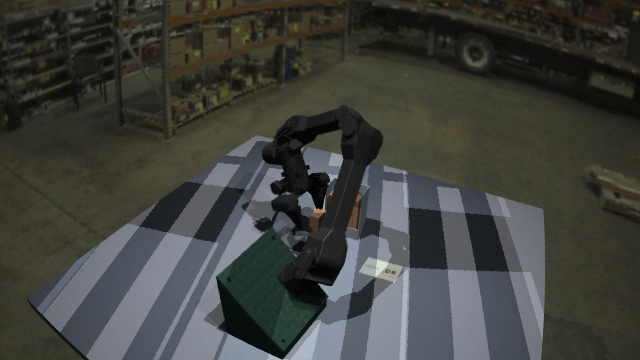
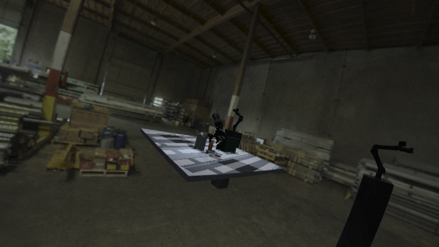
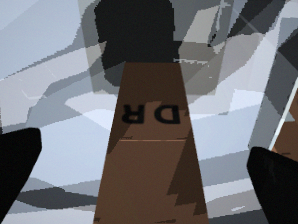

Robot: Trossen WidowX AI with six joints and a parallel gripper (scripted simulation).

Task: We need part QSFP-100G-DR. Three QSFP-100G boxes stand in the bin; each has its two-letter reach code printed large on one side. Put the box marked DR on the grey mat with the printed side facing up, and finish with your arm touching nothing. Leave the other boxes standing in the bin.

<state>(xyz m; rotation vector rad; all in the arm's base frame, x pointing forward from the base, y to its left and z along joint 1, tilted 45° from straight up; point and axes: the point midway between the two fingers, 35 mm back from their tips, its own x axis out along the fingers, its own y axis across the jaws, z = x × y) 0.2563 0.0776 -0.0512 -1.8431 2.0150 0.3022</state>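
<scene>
The table point(image 1: 125, 280) point(image 2: 192, 169) is broad, patterned with pale, grey and near-black patches. Over it bends the black arm point(image 1: 351, 185) point(image 2: 217, 121), and beside the arm's foot sits a dark green wedge point(image 1: 257, 272) point(image 2: 230, 144) with a sloping face.

The grey bin point(image 1: 364, 210) point(image 2: 200, 141) point(image 3: 272, 85) is next in size, partly behind the arm in the top view; orange-brown boxes point(image 1: 356, 210) show inside it.

The gripper point(image 1: 311, 217) point(image 2: 215, 140) point(image 3: 147, 148) is spread wide, with nothing pinched. In the wrist view its two dark fingers stand on either side of the DR box, a visible gap on each side.

The DR box point(image 1: 316, 220) point(image 2: 210, 145) point(image 3: 150, 170) is outside the bin, near it on the table, and looks tall and narrow in the exterior view. Its sides are a dull brown, with shadow across part of them, and its end is a brighter orange from the top. The black letters DR appear upside down in the wrist view, with a thin pale line across the brown just below them. Whether it touches the mat cannot be told.

A small cream card point(image 1: 381, 270) lies flat on the table, also printed DR.
</scene>
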